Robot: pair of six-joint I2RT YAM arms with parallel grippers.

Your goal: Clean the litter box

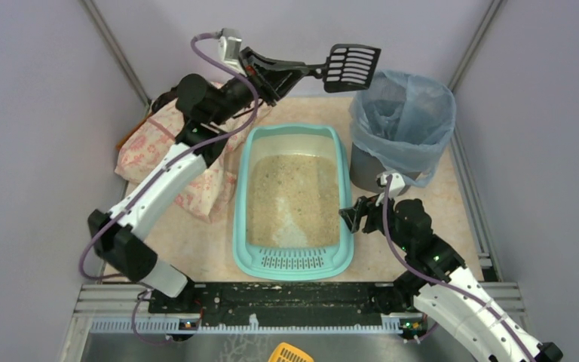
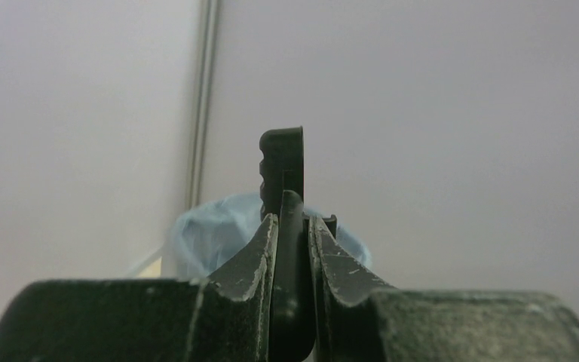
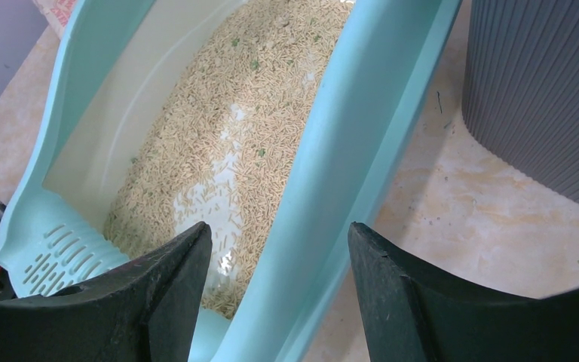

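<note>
While the left gripper [image 2: 292, 226] clamps a black slotted scoop [image 1: 350, 66] by its handle, fingers [image 2: 249, 264] pinched narrow on both sides, the scoop head juts well past the fingertips, raised high w/ its slotted face toward the overhead cam. Just beyond those tips stands a grey bin [image 1: 366, 170] lined w/ a blue bag [image 1: 403, 113]. Right gripper [image 3: 279, 234] hangs w/ fingers spread wide, holding nothing. Directly beneath is the litter box [image 3: 347, 151], its turquoise side rim running between the two fingers; contact can't be told. Beige litter [image 3: 249, 90] lies to one side of the fingers, w/ a bare patch approx. mid-tray and the slotted grille [image 3: 53, 253] at the near end. The bin's wall stands on the fingers' other side, apart from the box.
</note>
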